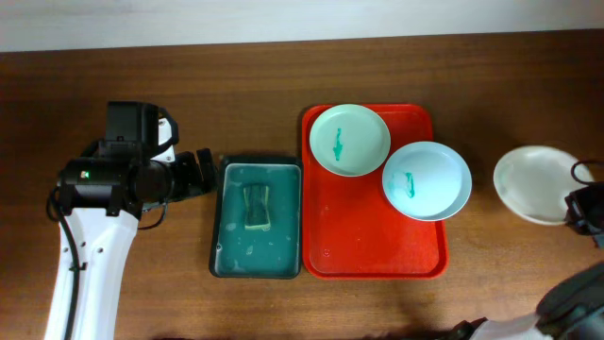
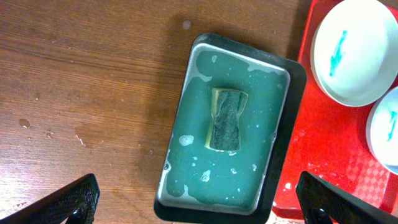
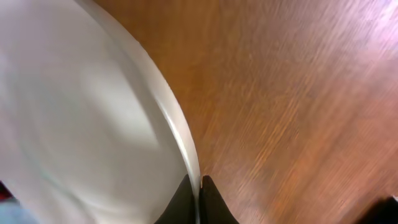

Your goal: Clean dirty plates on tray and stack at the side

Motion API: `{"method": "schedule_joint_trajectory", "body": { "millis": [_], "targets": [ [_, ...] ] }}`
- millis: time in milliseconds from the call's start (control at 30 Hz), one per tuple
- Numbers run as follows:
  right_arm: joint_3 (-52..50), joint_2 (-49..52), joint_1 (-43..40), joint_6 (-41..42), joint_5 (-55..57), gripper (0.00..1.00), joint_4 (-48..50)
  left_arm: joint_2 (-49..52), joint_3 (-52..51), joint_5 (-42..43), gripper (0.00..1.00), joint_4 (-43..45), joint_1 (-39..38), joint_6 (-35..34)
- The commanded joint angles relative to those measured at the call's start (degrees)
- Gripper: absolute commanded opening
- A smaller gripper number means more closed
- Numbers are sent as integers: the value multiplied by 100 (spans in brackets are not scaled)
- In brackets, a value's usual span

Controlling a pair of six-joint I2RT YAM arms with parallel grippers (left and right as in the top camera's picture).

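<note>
Wooden table (image 1: 283,66); left hand (image 1: 202,171) wide by basin (image 1: 215,217); right hand (image 3: 198,186) pinching rim of white plate (image 3: 74,112) near tray (image 1: 377,255).

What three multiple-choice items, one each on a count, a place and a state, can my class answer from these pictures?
1. How many smeared plates sit on the red tray?
A one
B two
C three

2. Where is the sponge?
A in the green basin
B on the tray
C on a plate

3. The right end effector is:
A wide open
B shut on the rim of the white plate
C out of view

Answers:
1 B: two plates with teal smears lie on the tray.
2 A: it lies in the basin's water.
3 B: the right wrist view shows it pinching the rim.
</note>
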Motion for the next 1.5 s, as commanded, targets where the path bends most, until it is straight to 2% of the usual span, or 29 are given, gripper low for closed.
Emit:
{"method": "schedule_joint_trajectory", "body": {
  "millis": [0, 33, 67, 100, 133, 233, 333, 400, 467, 533, 633, 733, 767, 800, 867, 933, 1100, 1233, 1300, 1400, 1467],
  "targets": [
    [-15, 793, 98, -282, 28, 4, -9, -22, 11, -39, 99, -7, 35, 90],
    [-17, 940, 136, -435, 28, 4, -20, -22, 11, -39, 100, -7, 35, 90],
    [-22, 992, 168, -490, 28, 15, -57, -22, 11, -39, 100, -7, 35, 90],
    [-26, 977, 184, -490, 4, 36, -96, -22, 11, -39, 100, -7, 35, 90],
    [-26, 866, 184, -490, -59, 43, -188, -22, 11, -39, 99, -7, 35, 90],
    [-26, 92, 232, -804, -592, 46, -286, -22, 11, -39, 100, -7, 35, 90],
    [-26, -866, 599, -1460, -1281, 48, -262, -22, 11, -39, 100, -7, 35, 90],
    [-26, -1443, 1515, -1926, -994, 50, -184, -22, 11, -39, 99, -9, 35, 90],
    [-70, -1401, 2256, -1923, -188, 50, 9, -22, 11, -39, 100, -7, 35, 90],
    [-389, -1069, 3067, -1928, 535, 50, 695, -22, 11, -39, 100, -7, 35, 90],
    [-629, -492, 3512, -2205, 809, 53, 1231, -22, 11, -39, 100, -7, 35, 90],
    [-634, 284, 3580, -2288, 822, 53, 1357, -22, 11, -39, 100, -7, 35, 90],
    [-634, 553, 3574, -2288, 820, 43, 1327, -22, 11, -39, 99, -7, 35, 90],
    [-634, 669, 3576, -2286, 820, 26, 1259, -22, 11, -39, 99, -7, 35, 90],
    [-603, 636, 3576, -2284, 649, 4, 1019, -22, 11, -39, 99, -7, 35, 90],
    [-527, 468, 3576, -2284, 557, 4, 820, -22, 11, -39, 100, -7, 35, 90],
    [-422, -673, 3587, -1985, 15, 4, -310, -22, 11, -39, 100, -7, 35, 90],
    [-719, -997, 3738, -1982, -369, 4, -824, -22, 11, -39, 100, -7, 35, 90],
    [-1340, -994, 4061, -1711, -483, 4, -479, -22, 11, -39, 100, -7, 35, 90],
    [-2739, -994, 4881, -1152, -1097, 4, 1325, -22, 11, -39, 100, -7, 35, 90],
    [-3003, -994, 5287, -737, -667, 4, 1832, -22, 11, -39, 100, -7, 35, 90]
  ]
}}
